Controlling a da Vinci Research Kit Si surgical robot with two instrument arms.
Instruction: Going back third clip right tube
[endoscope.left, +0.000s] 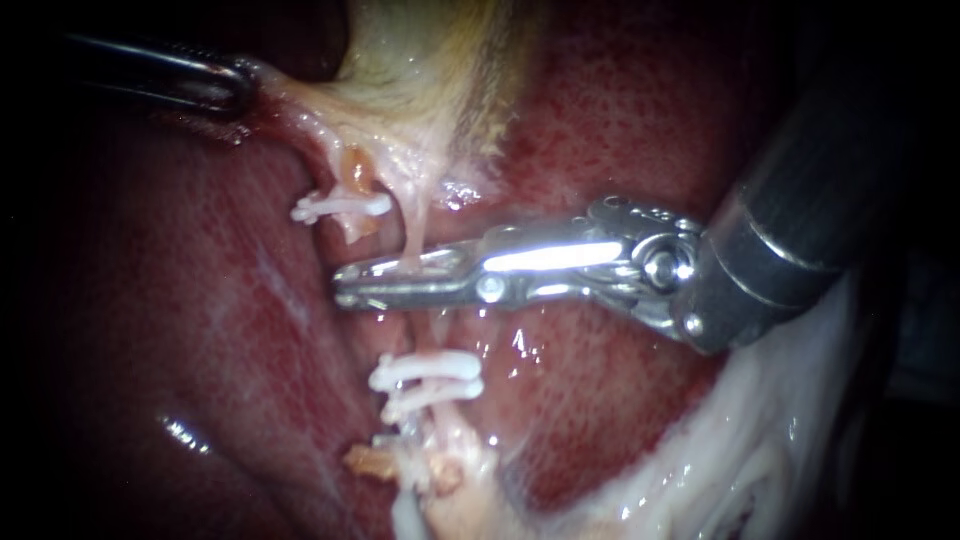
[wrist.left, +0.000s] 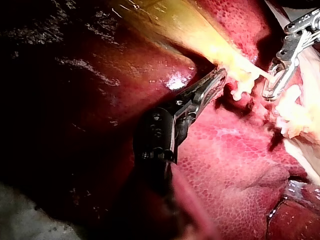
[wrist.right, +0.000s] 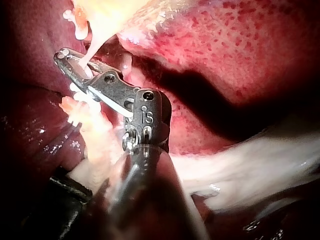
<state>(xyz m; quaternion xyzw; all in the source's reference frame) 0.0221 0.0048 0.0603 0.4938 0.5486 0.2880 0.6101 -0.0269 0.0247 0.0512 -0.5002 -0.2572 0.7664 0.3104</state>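
A thin pale tube (endoscope.left: 412, 225), the right one, runs down from the yellowish gallbladder (endoscope.left: 420, 70) to two white clips (endoscope.left: 425, 370) that sit close together on it. My right instrument (endoscope.left: 345, 285) reaches in from the right. Its metal jaws stand slightly open, with this tube passing between them above the two clips. The right wrist view shows the tube (wrist.right: 90, 55) crossing between the jaws of the right instrument (wrist.right: 62, 57). One white clip (endoscope.left: 340, 207) sits on the left tube's stump. My left instrument (endoscope.left: 235, 88) is shut on gallbladder tissue at the upper left.
Red liver (endoscope.left: 200, 330) lies to the left and right of the tubes. Whitish tissue (endoscope.left: 760, 450) lies under the right instrument's shaft at the lower right. In the left wrist view the right instrument (wrist.left: 270, 92) lies just ahead of the left instrument (wrist.left: 217, 77).
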